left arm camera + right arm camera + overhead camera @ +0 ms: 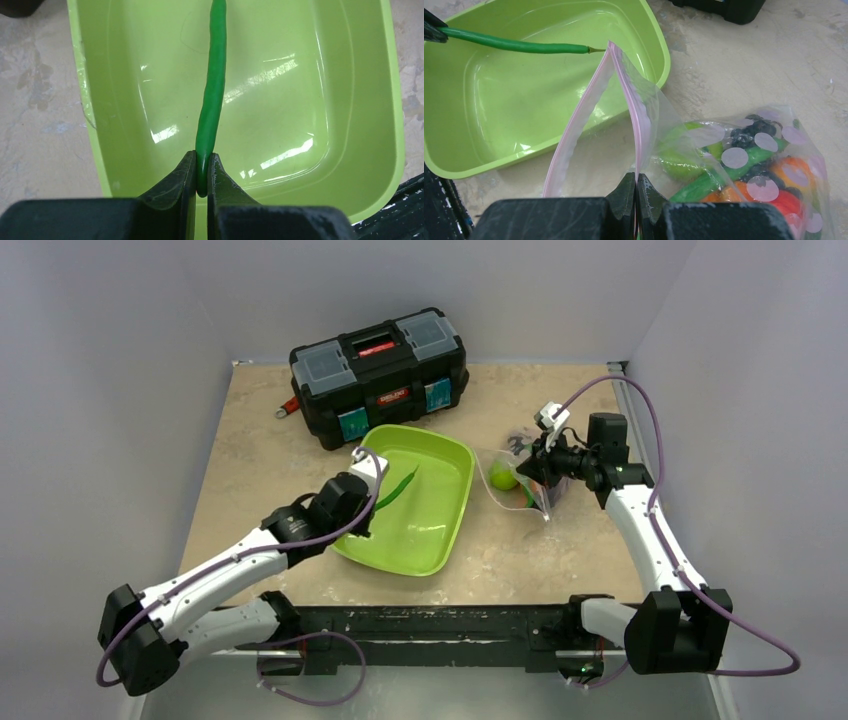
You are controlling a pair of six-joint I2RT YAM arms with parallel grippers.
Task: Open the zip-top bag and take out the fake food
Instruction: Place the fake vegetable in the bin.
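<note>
From above, the left gripper [376, 502] holds a green bean pod [398, 487] over the lime-green tray [445, 502]. The right gripper [531, 472] meets the zip-top bag [500, 462] just beside the tray.

In the left wrist view, the fingers pinch the pod's near end, and the pod runs straight ahead.

In the right wrist view, the fingers clamp the bag's pink-zip edge. Its mouth gapes, and the fake food [744, 165] lies inside, to their right.

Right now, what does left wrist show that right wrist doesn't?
Left wrist only: the tip of the green bean pod's held end, between the left gripper's fingers. Right wrist only: the right gripper pinching the zip-top bag at its pink zip strip, mouth open, fake food inside. Both: the left gripper holding the pod over the lime-green tray.
</note>
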